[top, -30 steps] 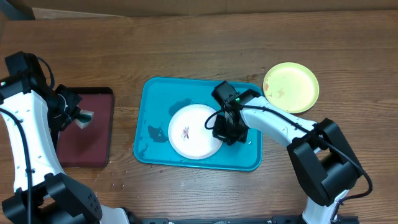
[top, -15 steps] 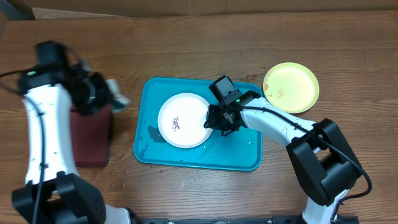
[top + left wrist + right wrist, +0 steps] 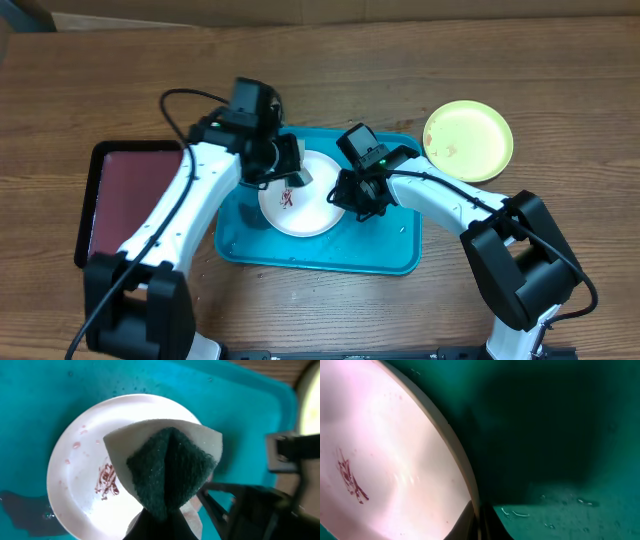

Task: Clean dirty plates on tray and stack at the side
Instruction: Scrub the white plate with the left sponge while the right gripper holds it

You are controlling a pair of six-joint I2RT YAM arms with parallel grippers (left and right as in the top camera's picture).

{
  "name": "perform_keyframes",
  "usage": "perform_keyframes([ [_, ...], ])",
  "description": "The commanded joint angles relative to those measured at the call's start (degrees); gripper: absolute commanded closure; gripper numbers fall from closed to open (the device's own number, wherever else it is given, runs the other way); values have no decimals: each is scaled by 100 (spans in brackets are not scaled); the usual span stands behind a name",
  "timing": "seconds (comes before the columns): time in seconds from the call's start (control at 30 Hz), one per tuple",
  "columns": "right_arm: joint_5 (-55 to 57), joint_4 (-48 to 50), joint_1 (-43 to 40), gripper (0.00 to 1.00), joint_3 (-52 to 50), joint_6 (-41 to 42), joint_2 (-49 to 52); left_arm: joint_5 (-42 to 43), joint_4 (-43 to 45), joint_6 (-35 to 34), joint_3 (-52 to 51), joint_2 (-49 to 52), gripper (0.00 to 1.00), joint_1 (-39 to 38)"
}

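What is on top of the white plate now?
A reddish-brown smear lies on the white plate. The sponge in the left pincer hangs above it and hides part of its surface.

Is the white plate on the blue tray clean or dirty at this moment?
Dirty. The white plate carries a reddish-brown smear near its middle, clear in all three views, with fainter pink specks toward its rim.
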Motion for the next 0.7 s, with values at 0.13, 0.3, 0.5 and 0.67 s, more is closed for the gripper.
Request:
perform_keyframes([
  [0.13,55,-4,2,96,-33,144,-4,-431,31,-457,-70,730,96,-87],
  [0.3,55,94,4,96,-33,140,-4,251,173,-37,-70,1178,96,-90],
  [0.5,122,90,4,96,-33,140,-4,326,326,225,-70,1401,96,-87],
  [0.67,120,87,4,96,-33,138,-4,116,306,210,-70,1810,96,-87],
])
